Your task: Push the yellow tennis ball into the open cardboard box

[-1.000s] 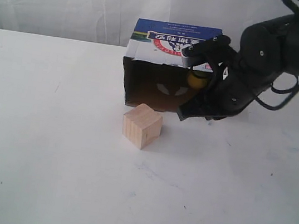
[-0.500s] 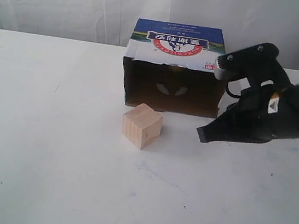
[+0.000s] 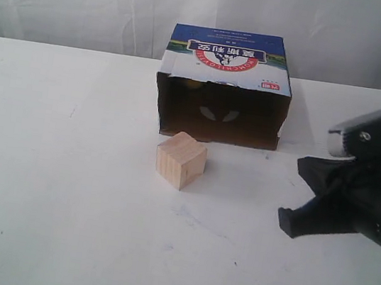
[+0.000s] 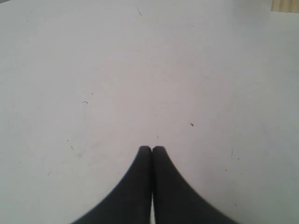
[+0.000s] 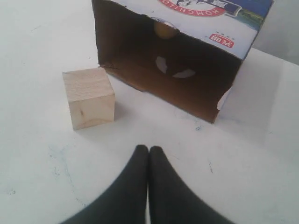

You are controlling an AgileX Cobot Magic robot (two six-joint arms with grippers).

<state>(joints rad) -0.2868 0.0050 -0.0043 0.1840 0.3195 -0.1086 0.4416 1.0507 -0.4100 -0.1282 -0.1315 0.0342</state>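
Observation:
The open cardboard box (image 3: 223, 90) lies on its side at the back of the white table, its dark opening facing forward; its printed top shows too (image 5: 205, 11). The yellow tennis ball (image 5: 165, 29) sits deep inside the box against the back, seen in the right wrist view and, in part, under the box's top edge in the exterior view. My right gripper (image 5: 148, 148) is shut and empty, well in front of the opening; outside, the right gripper (image 3: 288, 221) hangs well above the right of the table. The left gripper (image 4: 152, 148) is shut over bare table.
A pale wooden cube (image 3: 181, 160) stands just in front of the box's left half; the cube (image 5: 88, 97) lies beside my right fingers' line. A corner of the cube (image 4: 285, 4) shows in the left wrist view. White curtain behind the table.
The right arm has drawn back from the box mouth toward the front right of the table. The ball, seen at the opening a second ago, now rests inside the box.

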